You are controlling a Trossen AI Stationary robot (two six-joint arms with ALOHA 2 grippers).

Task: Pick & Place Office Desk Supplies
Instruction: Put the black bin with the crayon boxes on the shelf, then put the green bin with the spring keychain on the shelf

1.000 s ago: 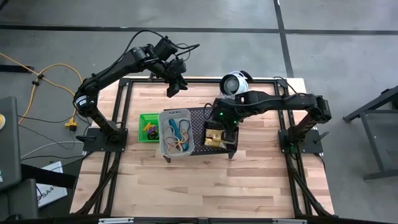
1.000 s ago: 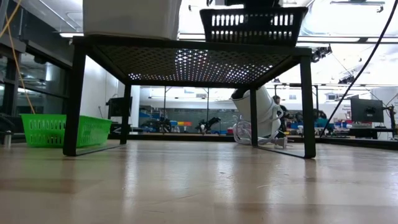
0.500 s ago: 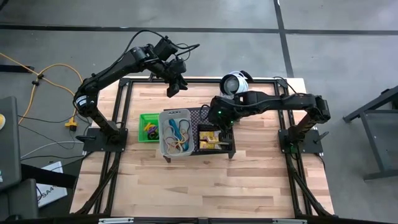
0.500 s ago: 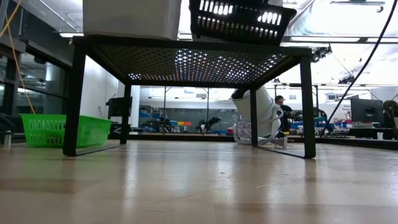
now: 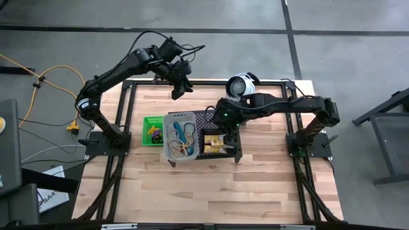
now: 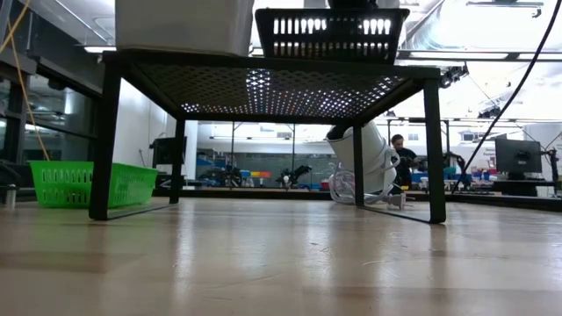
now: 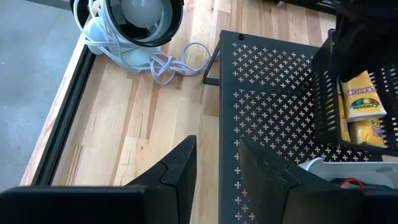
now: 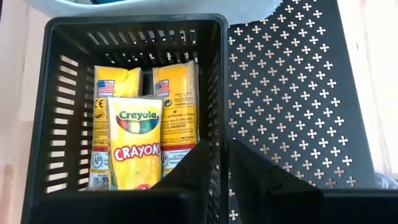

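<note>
The black bin (image 5: pixel 220 143) stands level on the black perforated stand (image 6: pixel 272 88), beside the clear bin (image 5: pixel 181 135). Yellow crayon boxes (image 8: pixel 134 143) lie in the black bin. Coloured loops and bands lie in the clear bin. The green bin (image 5: pixel 152 131) sits on the table, left of the stand. My right gripper (image 8: pixel 221 152) is at the black bin's far wall, near its right end, starting to open. My left gripper (image 5: pixel 179 88) hangs open over the table's far edge, holding nothing. My right gripper has the black bin's far wall (image 8: pixel 217 118) between its two fingers, near the bin's right end. One finger (image 8: pixel 193 171) is inside the bin and the other is outside. The fingers slant down from the table's right. The bin's bottom rests level on the stand.
A round white-and-silver device (image 5: pixel 241 84) with a coiled cable stands at the table's far edge, behind the stand. The stand's top is bare on the black bin's far side (image 8: pixel 286 93). Bare wood stretches toward the near edge.
My right gripper has shifted toward the table's left and far side, and its wrist has tipped. The black bin has slid left along the stand toward the clear bin. It was tilted half a second ago and now stands level.
</note>
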